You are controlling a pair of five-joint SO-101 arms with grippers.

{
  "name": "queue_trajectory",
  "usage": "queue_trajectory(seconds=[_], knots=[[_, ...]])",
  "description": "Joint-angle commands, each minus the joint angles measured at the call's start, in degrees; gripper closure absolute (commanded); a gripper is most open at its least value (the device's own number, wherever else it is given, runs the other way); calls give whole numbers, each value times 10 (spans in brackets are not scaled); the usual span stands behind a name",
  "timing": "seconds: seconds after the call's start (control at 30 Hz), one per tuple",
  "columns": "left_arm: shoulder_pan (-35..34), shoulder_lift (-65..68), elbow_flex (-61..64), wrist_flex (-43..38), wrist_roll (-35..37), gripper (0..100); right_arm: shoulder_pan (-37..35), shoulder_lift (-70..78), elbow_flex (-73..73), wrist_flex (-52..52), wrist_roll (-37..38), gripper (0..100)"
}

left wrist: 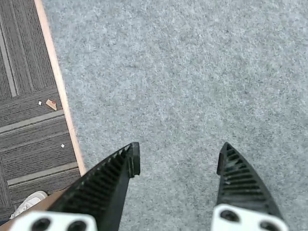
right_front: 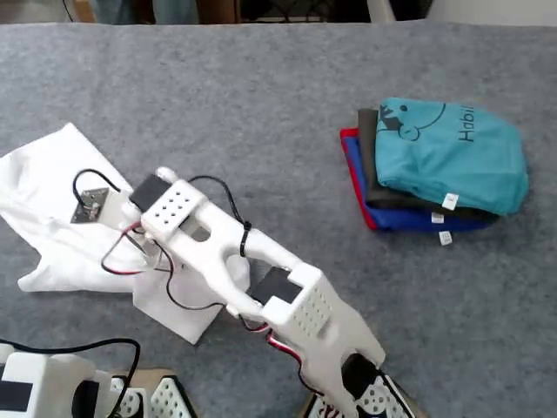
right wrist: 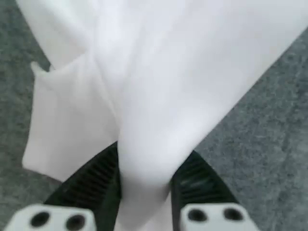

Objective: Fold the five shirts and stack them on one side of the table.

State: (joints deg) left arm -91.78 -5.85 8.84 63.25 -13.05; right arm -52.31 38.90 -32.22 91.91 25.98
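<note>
White crumpled fabric shirt [right_front: 48,196] lies on the grey felt-covered table [right_front: 261,87], one fold of it pinched between the right fingers [right wrist: 101,178]. The right wrist view shows this grip up close: the black ribbed fingers are clamped on a ridge of white cloth [right wrist: 168,72] that rises between them, with bare table felt just beyond. The high view does not show the grip itself, as the wrist covers it. It shows instead the white right arm [right_front: 261,261] stretched low and slantwise across the table, its wrist over the shirt's near edge.

Well apart from the right fingers sits a stack of four folded shirts: a teal printed shirt [right_front: 452,152] on top, then a dark grey shirt [right_front: 367,165], a blue shirt [right_front: 409,218] and a red shirt [right_front: 348,139] beneath.

The left fingers [left wrist: 110,178] stand wide apart, holding nothing and pointing down at bare felt. Just beside one finger, the left wrist view takes in the table's pale wooden edge [left wrist: 57,82] and a striped grey carpet floor [left wrist: 24,96]. The left arm [right_front: 43,383] sits drawn back at the near edge in the high view.
</note>
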Motion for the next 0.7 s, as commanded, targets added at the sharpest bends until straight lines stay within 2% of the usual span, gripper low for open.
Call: queue_trajectory(seconds=[0.0,0.17,0.37,0.57,0.67], knots=[[-4,-10,-34,1,3,726,3,-54,-145,96,-4,941],[10,-10,-29,1,2,726,-1,-172,-221,92,-6,942],[57,-6,-15,2,5,726,-23,-286,-233,91,-53,942],[187,-4,53,-4,13,726,33,-256,-172,69,-49,940],[269,-4,100,-31,65,723,91,-195,-129,31,-30,940]])
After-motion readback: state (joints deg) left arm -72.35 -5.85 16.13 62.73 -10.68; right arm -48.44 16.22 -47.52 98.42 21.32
